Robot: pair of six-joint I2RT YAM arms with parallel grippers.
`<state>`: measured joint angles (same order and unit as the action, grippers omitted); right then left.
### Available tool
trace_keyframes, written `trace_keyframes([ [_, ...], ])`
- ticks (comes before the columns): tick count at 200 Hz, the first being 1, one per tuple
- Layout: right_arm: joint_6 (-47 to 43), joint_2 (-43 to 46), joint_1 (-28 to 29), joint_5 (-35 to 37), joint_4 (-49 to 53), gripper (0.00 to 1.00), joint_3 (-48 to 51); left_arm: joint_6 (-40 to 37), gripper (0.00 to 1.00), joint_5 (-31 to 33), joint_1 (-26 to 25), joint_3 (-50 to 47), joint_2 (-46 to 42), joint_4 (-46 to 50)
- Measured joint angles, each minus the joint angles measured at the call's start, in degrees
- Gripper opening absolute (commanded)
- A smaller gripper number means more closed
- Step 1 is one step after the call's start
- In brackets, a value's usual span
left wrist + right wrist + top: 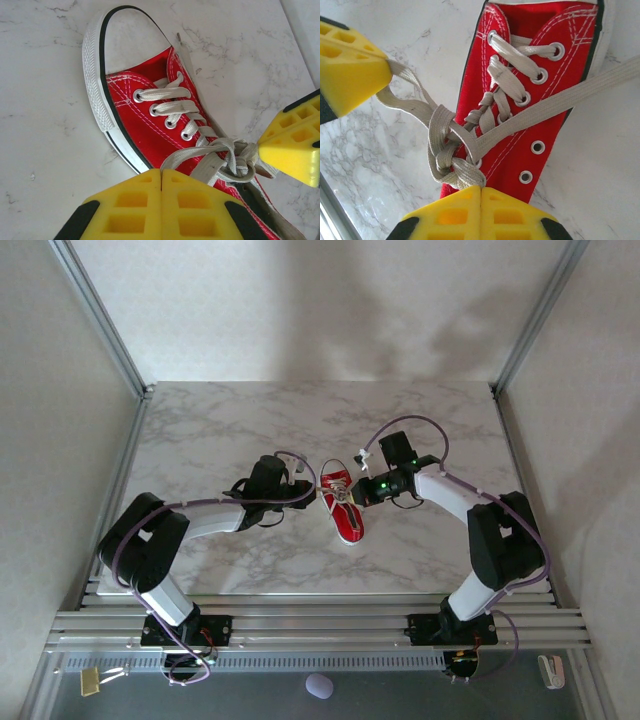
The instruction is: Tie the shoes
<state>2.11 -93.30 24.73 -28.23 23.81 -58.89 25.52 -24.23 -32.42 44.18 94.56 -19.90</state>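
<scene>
Top external: the shoe (349, 525) lies on the marble tabletop (200, 430), between the two arms.
Shoe, left wrist view: red canvas with a white toe cap and a white sole edge lined in black. It runs slantwise, sole down.
Laces: the white flat laces (170, 107) cross through the metal eyelets from the toe end back, then gather into a knot (447, 150) over the tongue.
Loose end: one long strand leaves the knot, crosses the shoe's far side and passes off it onto the tabletop.
Grip, left: the left fingers (165, 186) sit just left of the shoe's lacing, the two yellow pads pressed flat together with no gap. The right wrist view shows a loop of the laces pinched at their tip and drawn sideways off the knot, clear of the shoe's edge.
Grip, right: the right fingers (485, 197) sit just right of the shoe's lacing, pads likewise closed tight against each other. A loop from the knot is caught at their tip, right at the shoe's edge. In the left wrist view their yellow tip meets the knot's other side.
Loops: two, one to each side of the shoe, each leading from the knot straight into a closed pair of fingers.
Arms: both elbows bend outward from the shoe, and both wrists point in toward it.
</scene>
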Motion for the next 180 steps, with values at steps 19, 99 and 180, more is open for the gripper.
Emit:
trace_keyframes([
  [19,0.2,0.9,0.0,0.5,0.0,0.0,0.2,0.0,0.0,0.1,0.0,0.0,0.0,0.7],
  [99,1.5,5.8,0.0,4.2,0.0,0.0,3.0,0.0,0.0,1.4,0.0,0.1,0.0,2.1],
  [180,3.1,8.8,0.0,6.2,0.0,0.0,4.5,0.0,0.0,3.3,1.2,0.1,0.0,3.1],
])
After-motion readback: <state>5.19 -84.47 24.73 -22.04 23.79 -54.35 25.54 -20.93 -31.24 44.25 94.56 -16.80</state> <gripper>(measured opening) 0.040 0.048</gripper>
